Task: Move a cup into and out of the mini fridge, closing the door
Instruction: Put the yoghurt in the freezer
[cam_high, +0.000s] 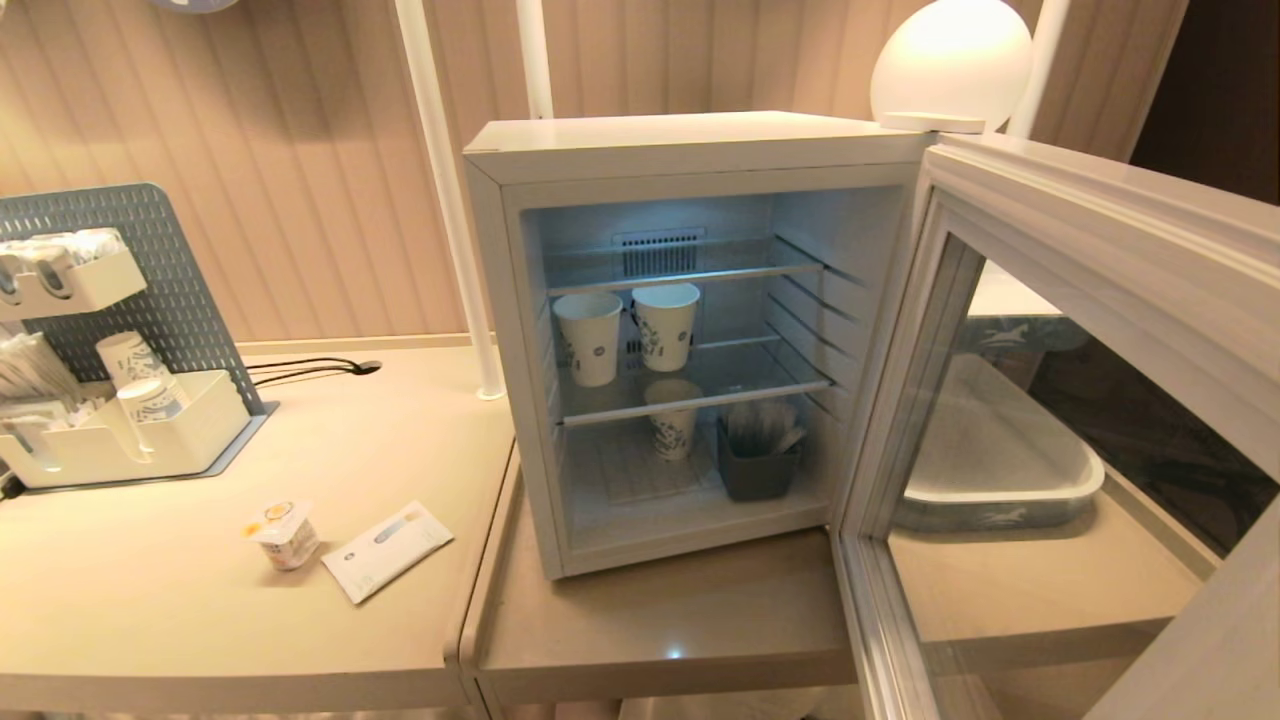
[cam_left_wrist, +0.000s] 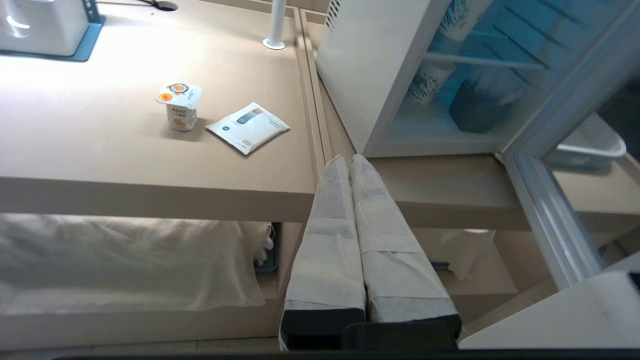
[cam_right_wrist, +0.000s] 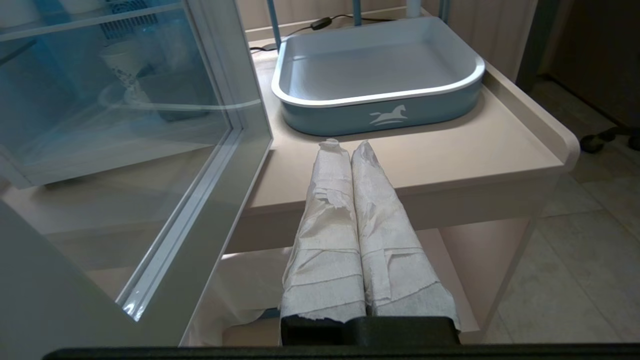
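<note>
With the door (cam_high: 1050, 330) swung wide so the mini fridge (cam_high: 690, 150) stands ready, I hold my left gripper (cam_left_wrist: 346, 159) empty, fingers pressed together, low before the table edge, the cup (cam_left_wrist: 180, 106) upright well beyond its fingertips, beside a sachet (cam_left_wrist: 248, 127), awaiting pickup

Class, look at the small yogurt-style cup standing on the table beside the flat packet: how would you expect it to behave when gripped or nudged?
The cup looks small and thin-walled, so probably light and easily dented. It tapers to a narrower base, so a nudge might tip it.
</note>
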